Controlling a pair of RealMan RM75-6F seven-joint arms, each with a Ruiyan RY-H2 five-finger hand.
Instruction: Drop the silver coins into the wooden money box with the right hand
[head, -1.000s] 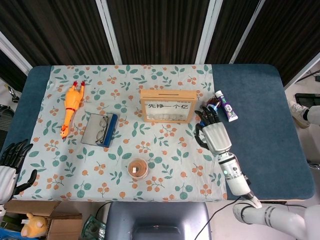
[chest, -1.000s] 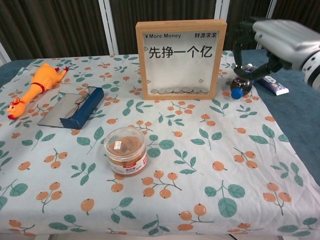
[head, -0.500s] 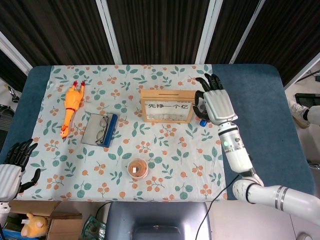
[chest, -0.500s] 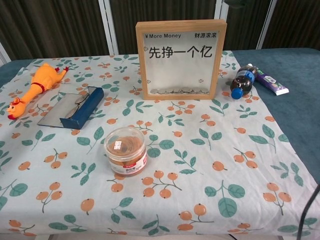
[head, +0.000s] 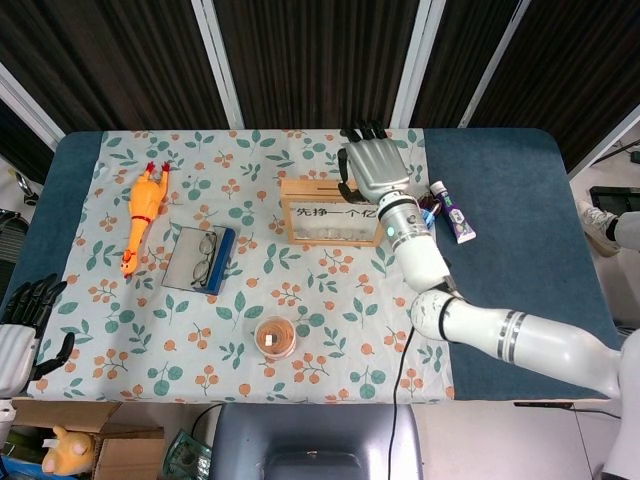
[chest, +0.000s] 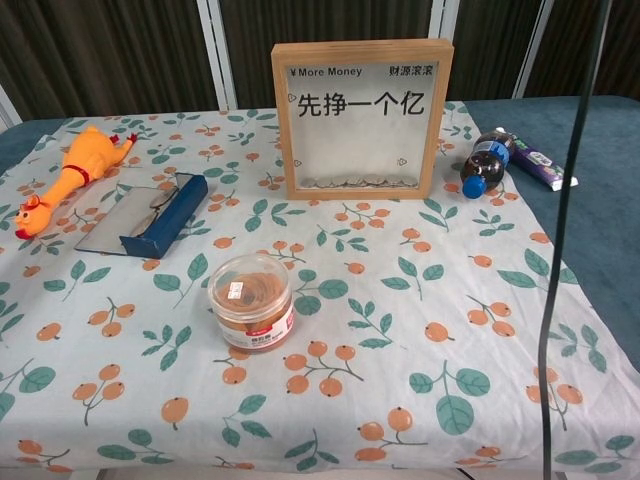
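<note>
The right hand hangs over the top right end of the wooden money box, back of the hand toward the overhead camera, fingers pointing away toward the far table edge and a bit spread. Honestly I can't tell if there's a coin pinched underneath, because the palm side is hidden and the chest camera doesn't catch the hand at all. The slot sits on the top edge just to the hand's left, so my guess is any release from here needs to line up first. If it lets go off-centre, a coin bounces off the wooden rim and rolls onto the floral cloth, or goes behind the box where nobody sees it. The silver coins I can actually see are already piled at the bottom behind the glass, straight below the hand. Another worry: the box stands upright on a thin edge, so a push from the wrist could tip it. Just to the hand's right lie a small soda bottle and a toothpaste tube, easy to clip on the way back. The left hand idles way off at the near left corner, holding nothing.
</note>
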